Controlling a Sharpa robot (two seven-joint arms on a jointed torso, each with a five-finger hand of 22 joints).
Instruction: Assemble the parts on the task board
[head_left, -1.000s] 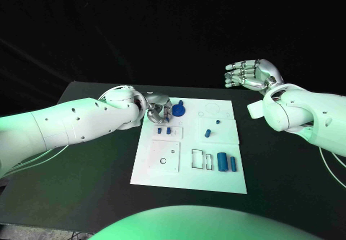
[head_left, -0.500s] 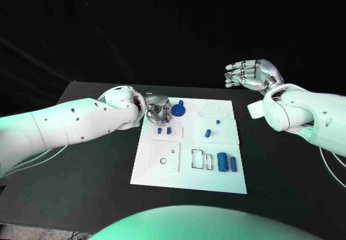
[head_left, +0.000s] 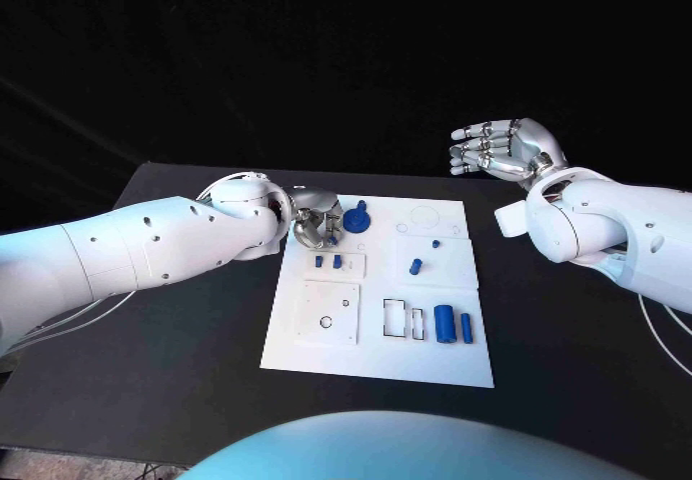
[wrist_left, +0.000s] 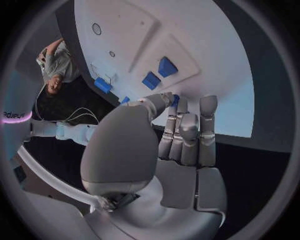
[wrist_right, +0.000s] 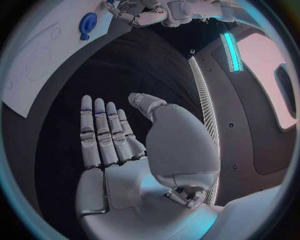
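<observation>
The white task board (head_left: 378, 345) lies mid-table. My left hand (head_left: 315, 228) hangs over its far left corner, fingers pointing down. In the left wrist view this hand (wrist_left: 181, 125) has its thumb pressed to a fingertip with a small blue part (wrist_left: 175, 100) pinched between them. Two small blue blocks (head_left: 329, 261) sit in a raised pad just below the hand, also seen as blocks (wrist_left: 159, 73). A round blue part (head_left: 356, 218) lies beside the hand. My right hand (head_left: 498, 148) is raised off the board's far right, fingers straight and apart, holding nothing (wrist_right: 112, 135).
More blue parts rest on the board: a peg (head_left: 415, 266), a tiny piece (head_left: 437, 243) and two cylinders (head_left: 453, 324) beside rectangular slots (head_left: 400, 318). A square plate with holes (head_left: 329, 312) sits at the near left. Black table (head_left: 188, 330) surrounds the board.
</observation>
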